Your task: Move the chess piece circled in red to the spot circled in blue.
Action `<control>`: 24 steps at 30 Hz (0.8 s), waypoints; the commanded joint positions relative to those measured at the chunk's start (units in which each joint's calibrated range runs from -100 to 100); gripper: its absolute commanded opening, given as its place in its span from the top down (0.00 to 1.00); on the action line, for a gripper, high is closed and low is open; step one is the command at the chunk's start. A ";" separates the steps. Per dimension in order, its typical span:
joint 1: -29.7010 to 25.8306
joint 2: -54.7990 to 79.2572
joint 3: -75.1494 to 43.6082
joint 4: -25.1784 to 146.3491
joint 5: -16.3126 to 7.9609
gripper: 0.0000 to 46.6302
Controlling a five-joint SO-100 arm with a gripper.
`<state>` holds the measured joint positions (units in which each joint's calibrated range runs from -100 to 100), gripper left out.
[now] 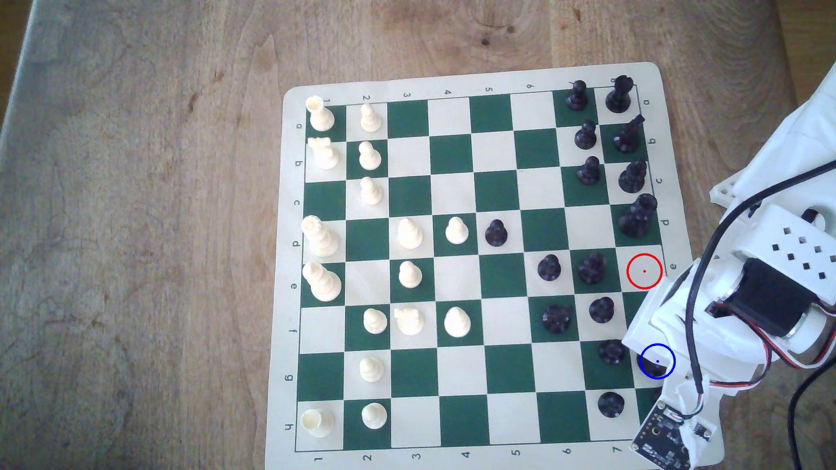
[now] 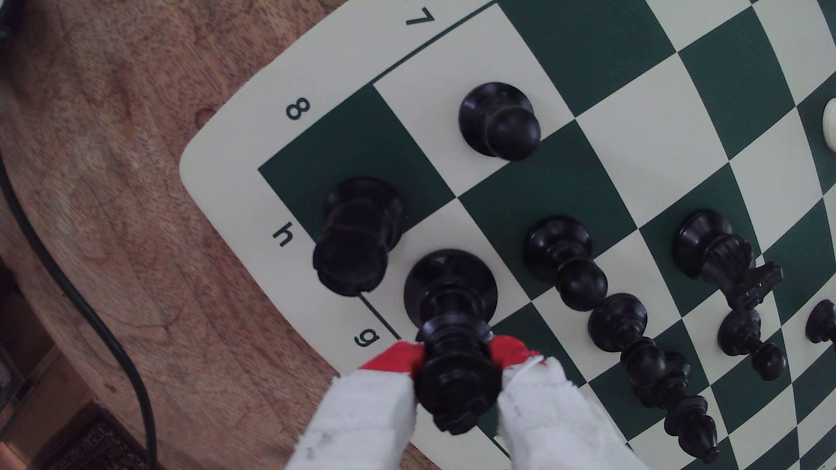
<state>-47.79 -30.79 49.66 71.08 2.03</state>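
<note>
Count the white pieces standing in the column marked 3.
3. A white piece on d3, a white piece on e3 and a white knight on f3. That column is in open sight, so none seems hidden.

From my remote station, I see a worn wooden tabletop (image 1: 135,203) with swirling grain and dark knots, lit by soft, even daylight. Its edge runs diagonally at the exterior view's left, where a pale grey strip (image 1: 18,68) borders it. In the wrist view the wood reads reddish-brown, and beyond the table's rounded edge I make out a dim floor area with a patterned rug (image 2: 97,445), blurred and in shadow.
</note>
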 commanded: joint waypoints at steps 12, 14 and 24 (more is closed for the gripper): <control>-0.20 0.40 -3.70 -1.46 -0.98 0.87; 0.04 0.15 -3.15 -1.46 -1.27 0.81; 1.29 -4.86 -2.24 1.08 -1.03 0.77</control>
<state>-46.68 -31.29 49.66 71.31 0.66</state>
